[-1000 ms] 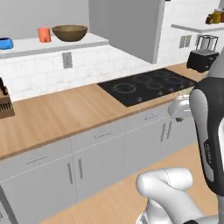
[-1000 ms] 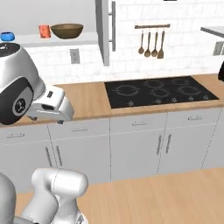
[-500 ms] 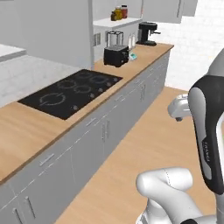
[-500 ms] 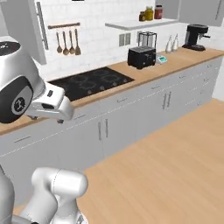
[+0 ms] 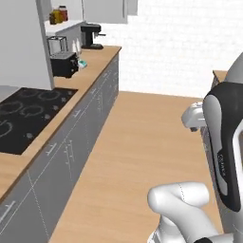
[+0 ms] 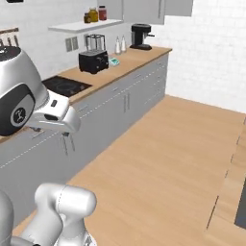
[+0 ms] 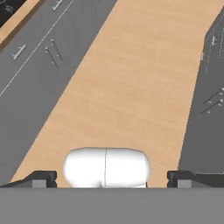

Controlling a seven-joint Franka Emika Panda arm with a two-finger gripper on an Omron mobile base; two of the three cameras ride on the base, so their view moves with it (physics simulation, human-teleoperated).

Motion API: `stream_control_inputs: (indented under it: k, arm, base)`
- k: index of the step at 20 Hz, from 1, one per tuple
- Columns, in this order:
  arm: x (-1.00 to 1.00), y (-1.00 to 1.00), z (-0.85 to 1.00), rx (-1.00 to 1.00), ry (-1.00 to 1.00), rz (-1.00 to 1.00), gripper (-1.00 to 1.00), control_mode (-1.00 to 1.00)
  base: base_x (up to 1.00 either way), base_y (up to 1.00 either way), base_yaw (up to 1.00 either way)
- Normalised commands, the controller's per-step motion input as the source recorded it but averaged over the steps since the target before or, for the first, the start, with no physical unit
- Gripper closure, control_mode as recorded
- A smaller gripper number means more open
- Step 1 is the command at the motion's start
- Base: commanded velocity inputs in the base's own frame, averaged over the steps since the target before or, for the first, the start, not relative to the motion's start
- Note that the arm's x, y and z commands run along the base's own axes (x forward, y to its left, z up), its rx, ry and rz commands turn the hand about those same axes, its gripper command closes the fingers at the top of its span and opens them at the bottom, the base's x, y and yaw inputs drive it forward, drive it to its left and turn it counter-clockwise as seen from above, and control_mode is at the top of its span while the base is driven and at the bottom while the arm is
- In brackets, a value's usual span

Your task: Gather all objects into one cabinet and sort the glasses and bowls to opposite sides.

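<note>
So the two-finger claw (image 7: 112,177) is spread wide with nothing in it, hanging tucked in over the light wooden floor (image 7: 131,78) between two runs of grey cabinet fronts (image 7: 39,74). Off to its side there's the wood countertop (image 5: 88,71) with a black cooktop (image 5: 28,111), black toaster (image 6: 93,61) and black coffee machine (image 6: 141,36). Can't spot the orange cups or the bowls from here, so I'd guess the gathering and sorting is basically all left to do.

Glossy white arm (image 5: 223,156) with dark, apparently black joints.
</note>
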Motion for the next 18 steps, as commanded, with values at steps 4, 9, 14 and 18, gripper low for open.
stream_control_inputs:
  k: [4, 9, 14, 18]
  arm:
    - [0.00, 0.00, 0.00, 0.00, 0.00, 0.00, -1.00, 1.00]
    - [0.00, 0.00, 0.00, 0.00, 0.00, 0.00, -1.00, 1.00]
    - [0.00, 0.00, 0.00, 0.00, 0.00, 0.00, -1.00, 1.00]
    - [0.00, 0.00, 0.00, 0.00, 0.00, 0.00, -1.00, 1.00]
  base:
    - [0.31, 0.00, -0.45]
    - [0.85, 0.00, -0.25]
    - [1.00, 0.04, -0.16]
    - [1.00, 0.00, -0.16]
